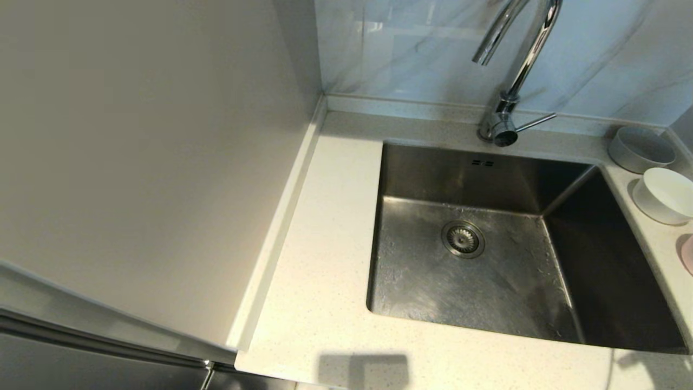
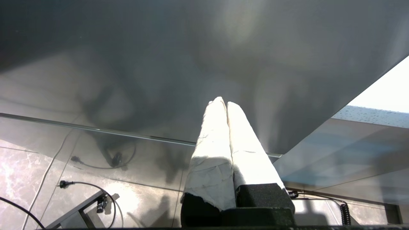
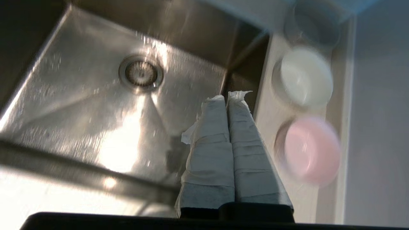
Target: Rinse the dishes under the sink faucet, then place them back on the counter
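Observation:
Three bowls stand in a row on the counter (image 1: 325, 227) right of the sink (image 1: 514, 173): a grey-white one (image 1: 641, 149) at the back, a white one (image 1: 665, 195) in the middle, and a pale pink one (image 1: 687, 253) cut off by the picture's edge. The right wrist view shows the white bowl (image 3: 305, 76), the pink bowl (image 3: 311, 150) and the grey-white bowl (image 3: 314, 27). My right gripper (image 3: 227, 95) is shut and empty, above the sink's right side, apart from the bowls. The left gripper (image 2: 222, 103) is shut and empty, parked low beside a cabinet. Neither arm shows in the head view.
The chrome gooseneck faucet (image 1: 514, 70) rises behind the sink, its thin lever (image 1: 536, 122) pointing right. The drain strainer (image 1: 463, 238) sits in the wet basin floor. A tall cabinet side (image 1: 151, 162) walls the counter's left. Cables (image 2: 80, 185) lie on the floor.

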Controlling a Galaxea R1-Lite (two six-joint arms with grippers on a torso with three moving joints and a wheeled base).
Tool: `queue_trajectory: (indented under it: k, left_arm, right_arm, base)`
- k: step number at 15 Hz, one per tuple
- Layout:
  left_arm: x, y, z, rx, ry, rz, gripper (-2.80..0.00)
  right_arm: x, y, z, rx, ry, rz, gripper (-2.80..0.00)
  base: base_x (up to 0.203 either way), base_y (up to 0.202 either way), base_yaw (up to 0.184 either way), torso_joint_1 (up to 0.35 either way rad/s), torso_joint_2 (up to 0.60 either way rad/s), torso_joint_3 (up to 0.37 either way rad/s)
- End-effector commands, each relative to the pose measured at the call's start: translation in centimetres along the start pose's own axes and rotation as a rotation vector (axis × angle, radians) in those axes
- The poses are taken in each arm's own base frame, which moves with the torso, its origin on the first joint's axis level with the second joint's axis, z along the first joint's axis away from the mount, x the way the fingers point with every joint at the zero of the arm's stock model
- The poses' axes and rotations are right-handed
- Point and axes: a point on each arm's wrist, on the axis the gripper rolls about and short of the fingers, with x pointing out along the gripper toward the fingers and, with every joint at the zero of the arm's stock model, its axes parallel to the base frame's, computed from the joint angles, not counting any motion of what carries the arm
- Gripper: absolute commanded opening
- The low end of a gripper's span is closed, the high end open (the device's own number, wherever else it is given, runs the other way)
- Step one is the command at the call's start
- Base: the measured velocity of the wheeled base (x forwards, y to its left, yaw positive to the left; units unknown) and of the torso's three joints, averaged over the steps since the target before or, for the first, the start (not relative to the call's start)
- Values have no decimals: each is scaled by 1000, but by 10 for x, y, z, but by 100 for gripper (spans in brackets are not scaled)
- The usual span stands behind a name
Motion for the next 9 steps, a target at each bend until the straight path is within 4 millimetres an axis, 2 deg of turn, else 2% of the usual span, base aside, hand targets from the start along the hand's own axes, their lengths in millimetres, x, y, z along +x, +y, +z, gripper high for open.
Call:
queue_trajectory:
  k: [1, 5, 9]
  left_arm:
    - [0, 0, 0, 0, -3, 1, -280]
    - [0, 0, 0, 0, -3, 1, -280]
    - [0, 0, 0, 0, -5, 0, -280]
  right_arm:
    - [-45, 15, -36, 23, -57, -25, -280]
    - [-74, 34, -107, 130, -58, -8, -280]
    - [-81, 48, -169, 209, -56, 20, -280]
  base:
    - [0, 0, 0, 0, 0, 0]
    - [0, 0, 0, 0, 0, 0]
    - [0, 0, 0, 0, 0, 0]
